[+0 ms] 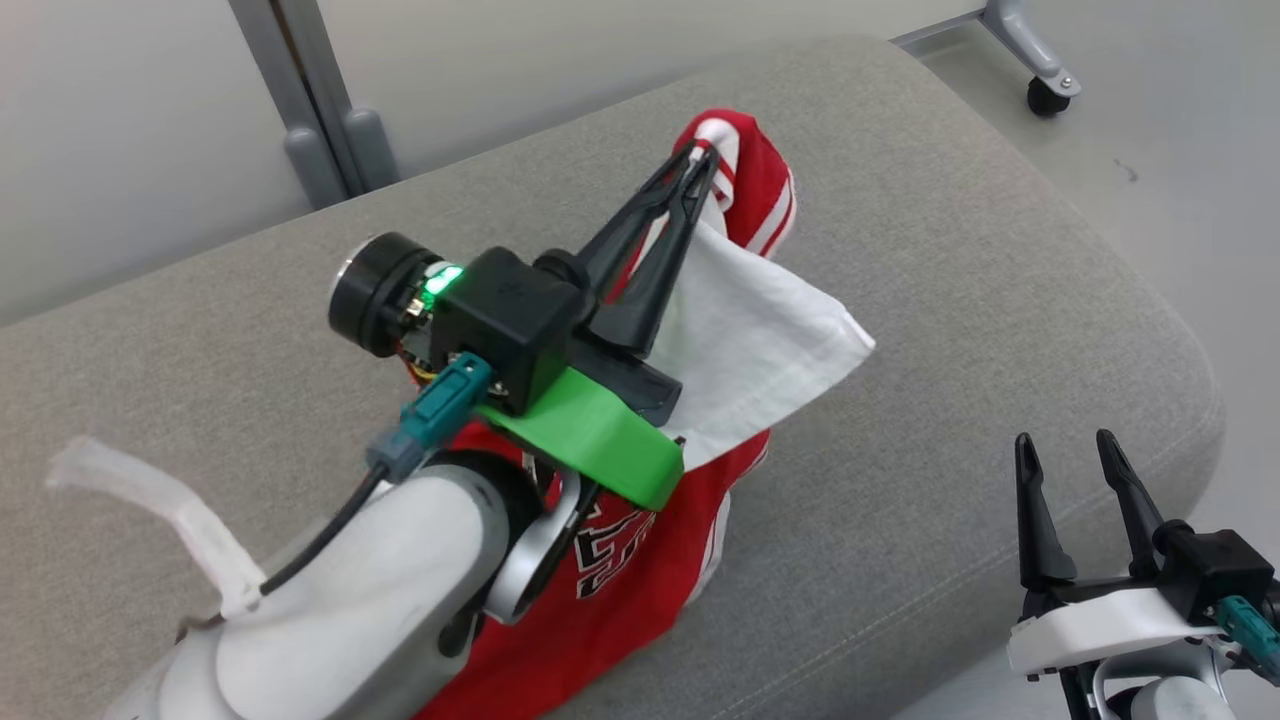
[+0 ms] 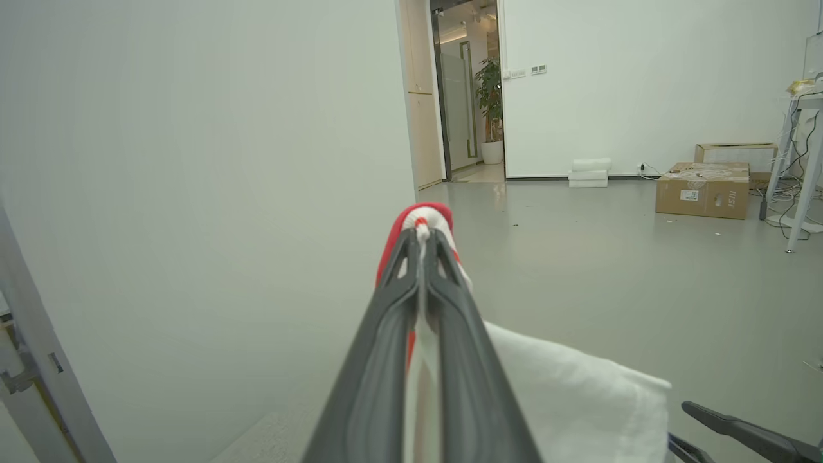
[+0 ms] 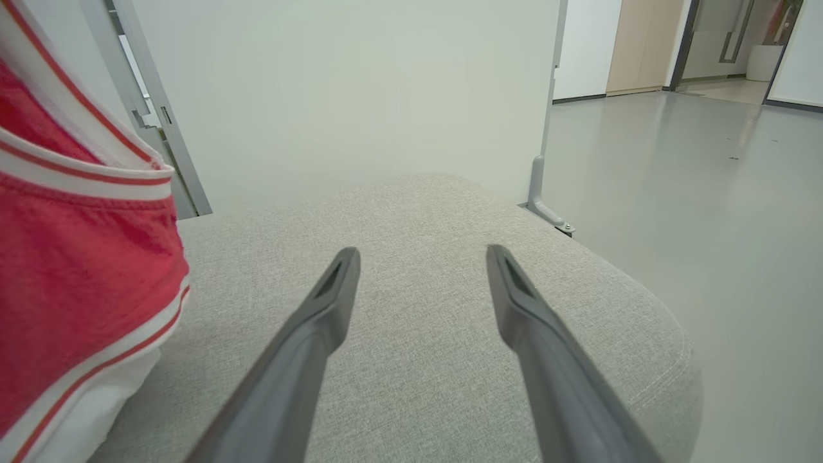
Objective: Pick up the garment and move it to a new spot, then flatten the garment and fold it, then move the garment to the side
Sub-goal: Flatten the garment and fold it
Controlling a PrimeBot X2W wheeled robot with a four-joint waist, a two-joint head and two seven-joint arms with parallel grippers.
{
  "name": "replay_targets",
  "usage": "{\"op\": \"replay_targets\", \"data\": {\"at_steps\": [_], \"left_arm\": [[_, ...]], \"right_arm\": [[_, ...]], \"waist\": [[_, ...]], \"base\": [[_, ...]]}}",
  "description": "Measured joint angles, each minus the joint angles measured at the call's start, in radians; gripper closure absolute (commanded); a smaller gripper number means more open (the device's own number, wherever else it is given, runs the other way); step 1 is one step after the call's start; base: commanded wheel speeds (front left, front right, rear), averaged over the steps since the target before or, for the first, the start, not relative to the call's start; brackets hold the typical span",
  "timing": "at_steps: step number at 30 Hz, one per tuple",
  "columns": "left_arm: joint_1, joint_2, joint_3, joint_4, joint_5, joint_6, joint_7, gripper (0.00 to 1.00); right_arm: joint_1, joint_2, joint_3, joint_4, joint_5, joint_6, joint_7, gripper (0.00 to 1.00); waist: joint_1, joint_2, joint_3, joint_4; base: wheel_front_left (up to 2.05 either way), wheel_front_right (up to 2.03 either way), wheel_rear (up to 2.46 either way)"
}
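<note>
Your left claw (image 1: 705, 155) is closed tight on a bunched red-and-white edge of the garment (image 1: 640, 570). In the left wrist view the fingers (image 2: 386, 360) press together on the cloth with no gap. The garment hangs down from that grip over the middle of the grey cushion (image 1: 950, 250), with a white layer fanning out toward your right. Your forearm hides its lower end, so you cannot tell whether it rests on the cushion.

Your right claw (image 1: 1065, 440) stands wide open and holds nothing. It sits near the cushion's rounded right corner, well apart from the garment (image 3: 77, 270).

Bare cushion (image 3: 411, 212) lies open on both sides of the cloth. The far edge meets a pale partition (image 1: 120, 150). Past the right edge is bare floor (image 1: 1180, 180), with a caster (image 1: 1048, 95) at the far corner.
</note>
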Motion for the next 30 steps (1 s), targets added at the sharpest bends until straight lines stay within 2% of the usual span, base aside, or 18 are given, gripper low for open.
{"op": "replay_targets", "data": {"at_steps": [8, 14, 17, 21, 27, 30], "left_arm": [[-0.006, 0.064, 0.062, -0.133, -0.046, 0.020, 0.053, 1.00], [-0.006, 0.077, 0.091, -0.108, -0.105, -0.001, 0.069, 1.00], [-0.019, 0.083, 0.102, -0.008, -0.123, -0.026, 0.072, 1.00], [-0.084, 0.112, 0.124, 0.207, -0.126, -0.066, 0.078, 1.00], [-0.229, 0.187, 0.122, 0.556, -0.042, -0.098, 0.100, 1.00], [-0.296, 0.198, 0.111, 0.684, -0.002, -0.119, 0.086, 1.00]], "right_arm": [[0.002, 0.000, 0.000, 0.003, 0.005, 0.000, 0.000, 0.00], [-0.002, 0.000, 0.005, 0.003, 0.013, 0.000, 0.000, 0.00], [-0.010, -0.001, 0.008, 0.002, 0.017, 0.000, 0.000, 0.00], [-0.036, 0.000, 0.027, 0.003, 0.026, 0.000, 0.000, 0.00], [-0.072, 0.000, 0.055, 0.007, 0.053, 0.000, 0.000, 0.00], [-0.080, -0.001, 0.059, 0.011, 0.067, 0.000, 0.000, 0.00]], "waist": [[0.0000, 0.0000, 0.005, -0.052], [0.0000, 0.0000, 0.021, -0.085], [0.0000, 0.0000, 0.036, -0.093], [0.0000, 0.0000, 0.061, -0.104], [0.0000, 0.0000, 0.109, -0.128], [0.0000, -0.0001, 0.136, -0.142]], "base": [[0.00, 0.00, 0.00], [0.00, 0.00, 0.00], [0.00, 0.00, 0.00], [0.00, 0.00, 0.00], [0.00, 0.00, 0.00], [0.00, 0.00, 0.00]]}}
